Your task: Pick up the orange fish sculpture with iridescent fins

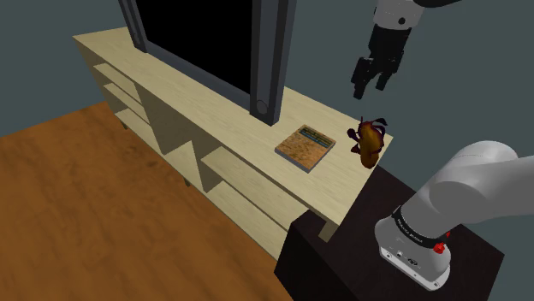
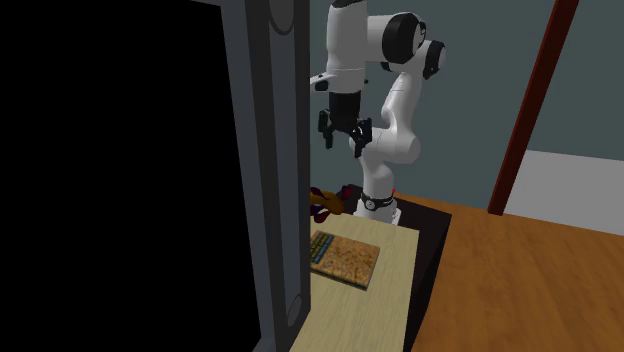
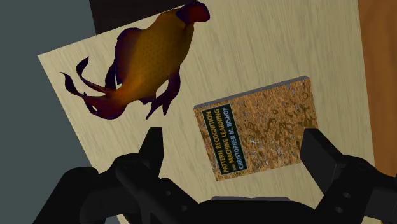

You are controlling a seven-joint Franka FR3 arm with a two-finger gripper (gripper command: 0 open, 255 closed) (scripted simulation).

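An orange fish sculpture (image 1: 370,144) with dark purple fins lies on the light wooden cabinet top (image 1: 222,103), near its end corner by the stand. In the wrist view the fish (image 3: 149,60) is ahead of the fingers, off to the side of the book. From the second exterior view only the fish's edge (image 2: 325,203) peeks out behind the TV frame. My black gripper (image 1: 373,79) hangs open in the air well above the fish, holding nothing. Its fingers (image 3: 151,147) stand wide apart.
A brown book (image 1: 305,146) lies flat beside the fish; it shows as the book (image 3: 261,127) between my fingers' line of sight. A large dark TV (image 1: 214,43) stands on the cabinet. The dark stand (image 1: 342,248) abuts the cabinet's end. Wooden floor lies in front.
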